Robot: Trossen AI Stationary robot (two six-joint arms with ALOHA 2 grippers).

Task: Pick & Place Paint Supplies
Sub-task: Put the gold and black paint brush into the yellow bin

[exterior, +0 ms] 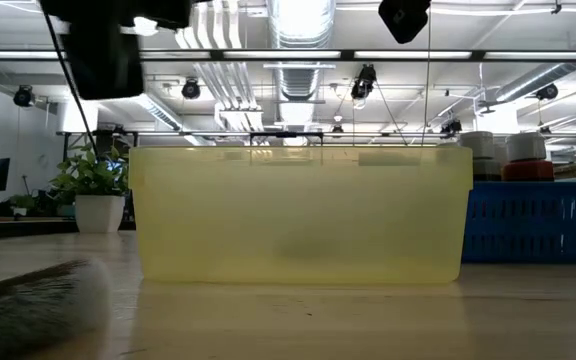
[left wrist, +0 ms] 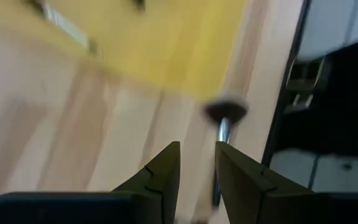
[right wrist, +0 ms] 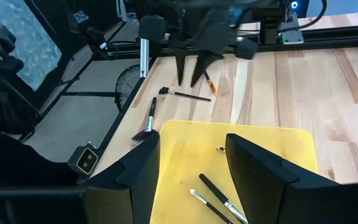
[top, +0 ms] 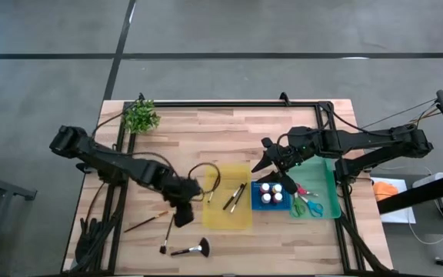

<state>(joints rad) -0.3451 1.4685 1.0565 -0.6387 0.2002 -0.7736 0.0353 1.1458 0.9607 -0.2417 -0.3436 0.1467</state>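
Three brushes lie flat on the wood, left of the yellow tray point(top: 241, 219): a thin brown-handled one point(top: 146, 223), a dark-headed one point(top: 166, 235) and the black fan brush point(top: 192, 248). My left gripper point(top: 184, 206) hangs above them beside the tray's left rim. Its fingers point down, narrowly open, with nothing between them point(left wrist: 197, 162). A dark-headed brush point(left wrist: 225, 111) shows on the table beyond them. Three brushes point(top: 234, 196) lie in the yellow tray. My right gripper point(right wrist: 191, 168) hovers open above the tray's far right part.
Paint bottles point(top: 271, 192) stand in a blue tray point(top: 254, 206) right of the yellow one. Scissors point(top: 308, 204) lie in a green tray point(top: 321, 177) farther right. A potted plant point(top: 141, 115) stands at the far left corner. Black frame rails run along the table's edges.
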